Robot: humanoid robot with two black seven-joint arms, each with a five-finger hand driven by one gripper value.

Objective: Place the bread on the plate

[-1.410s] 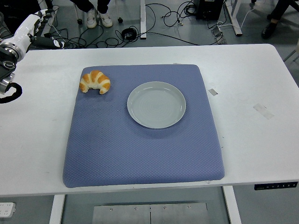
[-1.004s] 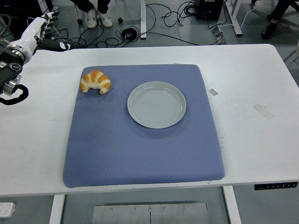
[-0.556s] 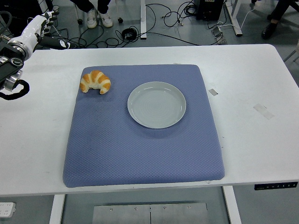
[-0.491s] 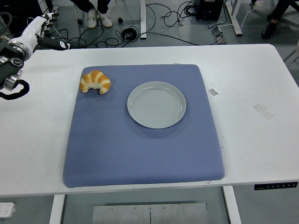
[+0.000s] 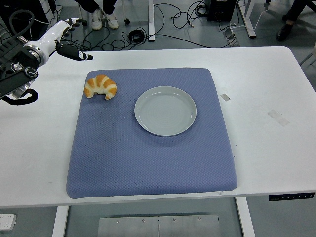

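A golden croissant (image 5: 100, 86) lies on the far left corner of a blue mat (image 5: 148, 158). An empty grey-green plate (image 5: 165, 110) sits on the mat to the right of the croissant. My left hand (image 5: 66, 39) comes in from the upper left, above the table's far left corner. Its fingers are spread, with one black-tipped finger pointing right, and it holds nothing. It is above and to the left of the croissant, apart from it. My right arm is not in view.
The mat covers the middle of the white table (image 5: 266, 89). Two bits of tape (image 5: 279, 117) lie on the table at the right. Cables (image 5: 163, 29), chair legs and a person's shoes (image 5: 103, 20) are on the floor beyond the far edge.
My left arm has moved right and forward over the table's far left corner, and the hand is now closer to the croissant. The croissant and plate have not moved.
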